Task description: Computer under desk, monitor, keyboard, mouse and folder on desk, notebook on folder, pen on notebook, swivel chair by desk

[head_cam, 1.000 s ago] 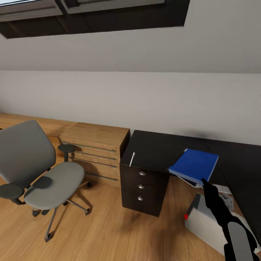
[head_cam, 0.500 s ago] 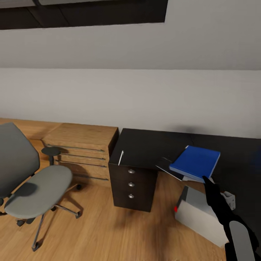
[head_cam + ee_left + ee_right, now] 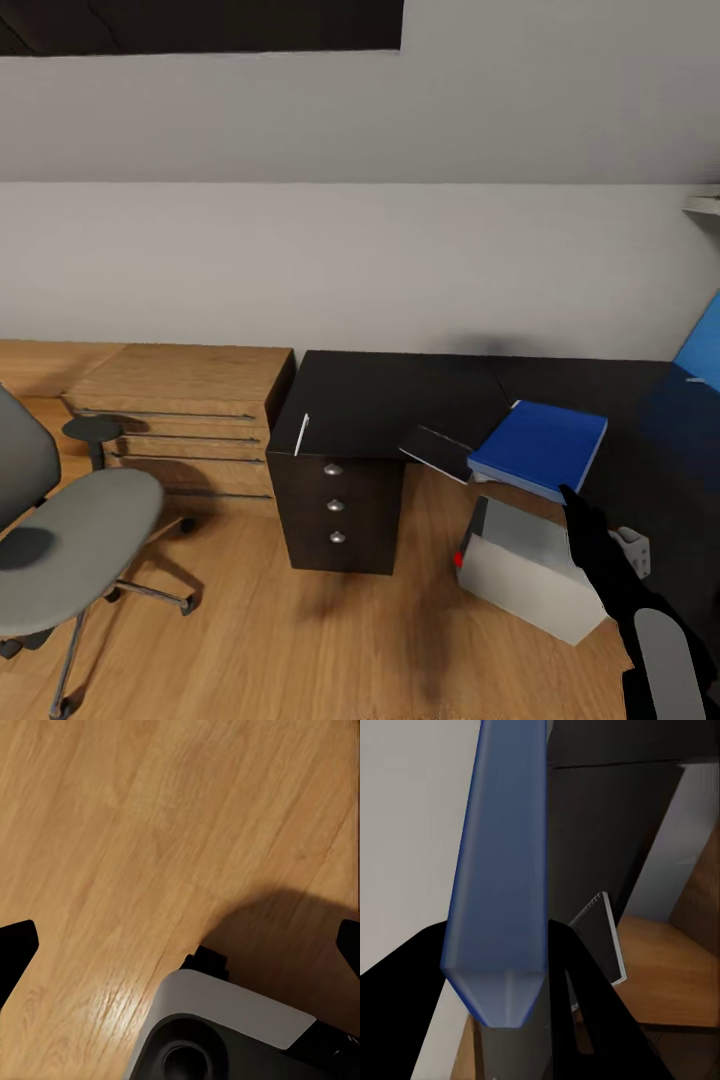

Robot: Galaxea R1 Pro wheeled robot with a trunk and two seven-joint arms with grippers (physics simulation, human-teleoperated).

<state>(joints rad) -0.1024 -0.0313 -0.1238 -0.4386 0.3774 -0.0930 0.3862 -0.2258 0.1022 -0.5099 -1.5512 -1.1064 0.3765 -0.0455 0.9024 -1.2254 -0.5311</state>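
Folder [image 3: 540, 446] is pinched by its near edge in the right gripper [image 3: 572, 500], and the right wrist view shows it edge-on between the black fingers [image 3: 405, 975], so that claw is clenched on it. It hangs over the front edge of the desk [image 3: 400, 400], long axis running from about 7 to 1 o'clock, far end pointing at the wall. A flat grey-edged thing, maybe the notebook [image 3: 437, 452], pokes out from under its 9 o'clock side, past the desk edge too.

Pen [image 3: 301, 434] lies on the desk's left end, above the three-drawer pedestal [image 3: 337, 508], long axis roughly 6 to 12. Computer [image 3: 525, 570] sits on the floor at 6 o'clock of the folder, tilted, red light facing left. Swivel chair [image 3: 70, 550] is way off at 9 o'clock, well apart from the desk, with open wood floor [image 3: 250, 640] between.

Left gripper [image 3: 180, 945] hangs over bare floor, fingertips spread wide, holding nothing. Wooden shelving [image 3: 185, 420] butts against the desk's left end.
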